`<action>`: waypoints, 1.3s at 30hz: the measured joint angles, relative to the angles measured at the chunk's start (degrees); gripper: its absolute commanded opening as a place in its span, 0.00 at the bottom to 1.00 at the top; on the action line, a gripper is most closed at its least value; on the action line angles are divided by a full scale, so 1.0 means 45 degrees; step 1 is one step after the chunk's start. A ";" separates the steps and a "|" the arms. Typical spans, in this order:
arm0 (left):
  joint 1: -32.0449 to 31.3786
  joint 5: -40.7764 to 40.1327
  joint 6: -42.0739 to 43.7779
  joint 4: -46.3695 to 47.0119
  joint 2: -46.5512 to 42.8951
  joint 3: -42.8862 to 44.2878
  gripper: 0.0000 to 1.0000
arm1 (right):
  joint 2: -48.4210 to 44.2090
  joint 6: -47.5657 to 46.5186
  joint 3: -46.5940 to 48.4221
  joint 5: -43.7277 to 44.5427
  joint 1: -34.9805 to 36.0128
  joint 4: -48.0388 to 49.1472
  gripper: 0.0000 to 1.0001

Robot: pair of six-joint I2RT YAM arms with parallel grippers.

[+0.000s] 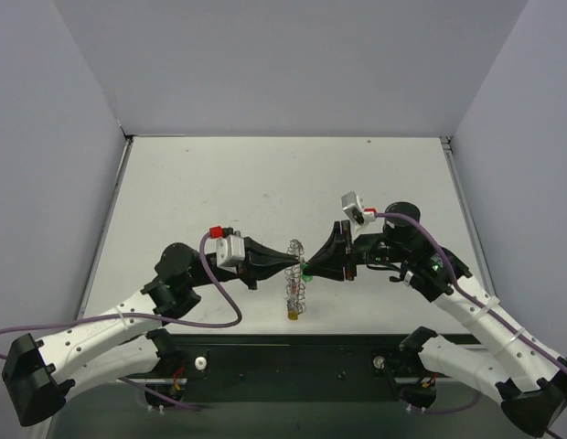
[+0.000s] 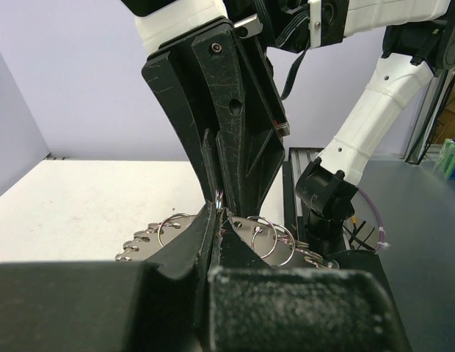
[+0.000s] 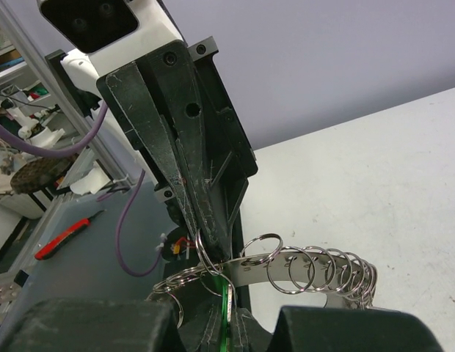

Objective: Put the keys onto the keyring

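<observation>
The keyring [image 1: 297, 283] hangs well above the table [image 1: 210, 183] between my two grippers, its silver band [image 3: 251, 270] fringed with small wire loops. My left gripper [image 1: 295, 263] is shut, its tips [image 2: 216, 216] pinching one wire loop at the band's top. From the opposite side my right gripper [image 1: 308, 271] meets it tip to tip. In the right wrist view my right gripper [image 3: 226, 308] is shut on a green key [image 3: 224, 295], which stands upright right under that pinched loop. A yellow key [image 1: 293, 315] dangles at the ring's low end.
The white table is walled on three sides, with a black rail [image 1: 293, 361] along its near edge beside the arm bases. A red-handled tool [image 3: 62, 238] lies on a bench off the table. The band [image 2: 139, 242] spreads to both sides of my left fingers.
</observation>
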 measured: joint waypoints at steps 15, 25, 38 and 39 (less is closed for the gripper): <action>0.0029 0.0209 -0.0593 0.0889 0.0777 0.0000 0.00 | 0.0534 -0.0199 0.0010 0.0000 0.0073 -0.0039 0.00; 0.0078 0.0680 -0.1268 0.1739 0.1214 0.0000 0.00 | 0.0801 -0.0282 0.0107 -0.0364 0.0078 -0.0024 0.00; 0.0160 0.1258 -0.2807 0.4201 0.2186 -0.0010 0.00 | 0.0758 -0.0321 0.0185 -0.0738 0.0078 0.0228 0.00; 0.0165 0.1268 -0.2875 0.4308 0.2220 -0.0010 0.00 | 0.0748 -0.0321 0.0185 -0.0738 0.0078 0.0262 0.01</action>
